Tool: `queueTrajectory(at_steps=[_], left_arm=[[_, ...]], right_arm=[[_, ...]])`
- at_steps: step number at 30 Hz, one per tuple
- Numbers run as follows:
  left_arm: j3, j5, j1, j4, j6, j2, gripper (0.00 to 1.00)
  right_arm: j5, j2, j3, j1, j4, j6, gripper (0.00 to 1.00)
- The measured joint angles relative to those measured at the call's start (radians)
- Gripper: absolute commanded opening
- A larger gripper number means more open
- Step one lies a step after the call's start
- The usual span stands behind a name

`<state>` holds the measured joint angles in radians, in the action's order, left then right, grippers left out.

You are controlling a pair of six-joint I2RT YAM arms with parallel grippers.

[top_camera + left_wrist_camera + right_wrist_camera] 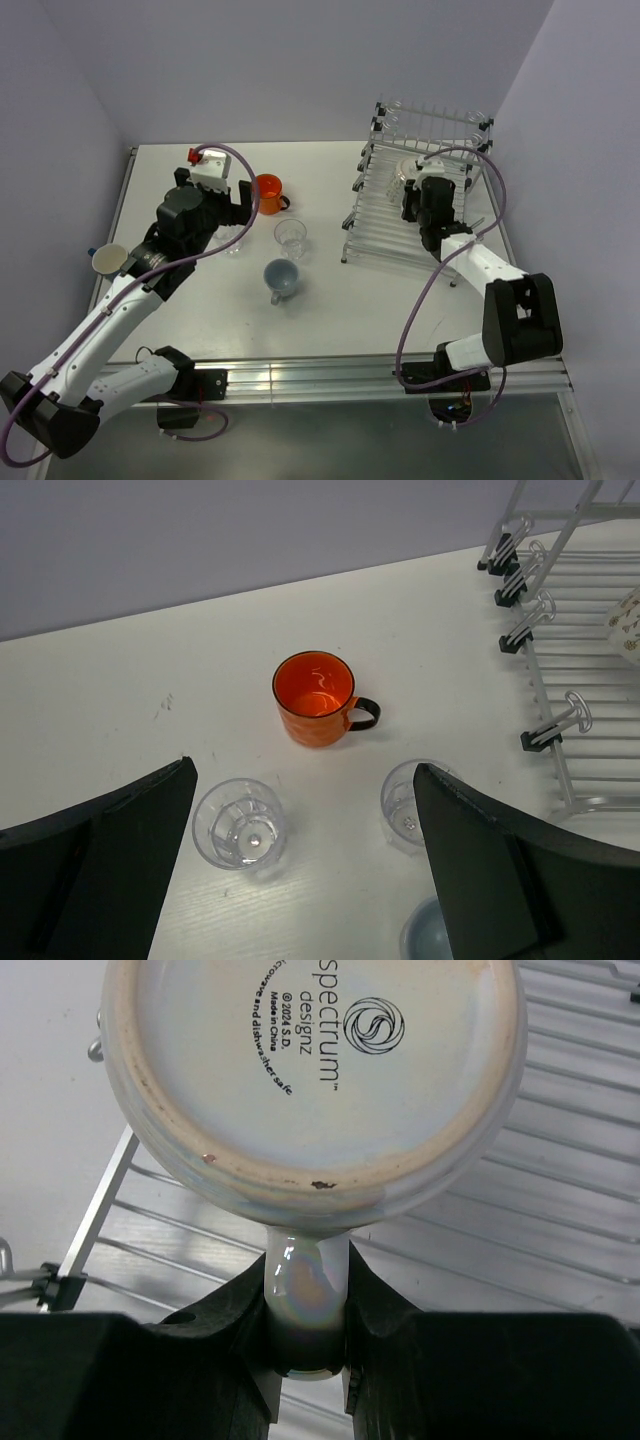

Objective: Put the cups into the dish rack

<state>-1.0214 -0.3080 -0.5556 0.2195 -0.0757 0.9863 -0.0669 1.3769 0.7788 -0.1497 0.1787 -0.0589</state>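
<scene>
My right gripper [306,1330] is shut on the handle of the white mug [310,1060] and holds it bottom-up over the dish rack [560,1210]. In the top view this gripper [415,195] and the mug [404,170] are over the rack's [385,235] middle. My left gripper [303,780] is open and empty, raised above the table. Below it stand two clear tumblers [240,825] [403,805], the orange mug [315,695] beyond them, and the blue mug [425,942] at the lower right. In the top view the left gripper [215,195] is beside the orange mug [268,190].
The blue mug [281,278] stands near the table's middle, with one tumbler [291,238] behind it and the other [232,243] partly under my left arm. A pale cup [108,260] is at the table's left edge. The rack's clips [545,735] face the cups.
</scene>
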Motion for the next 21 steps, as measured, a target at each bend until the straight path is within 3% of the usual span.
queueTrajectory(at_steps=[21], left_arm=[[0.018,0.005,0.051,0.023,0.000,0.021,0.99]], right_arm=[[-0.077,0.241,0.187,-0.068,0.010,0.029,0.00]])
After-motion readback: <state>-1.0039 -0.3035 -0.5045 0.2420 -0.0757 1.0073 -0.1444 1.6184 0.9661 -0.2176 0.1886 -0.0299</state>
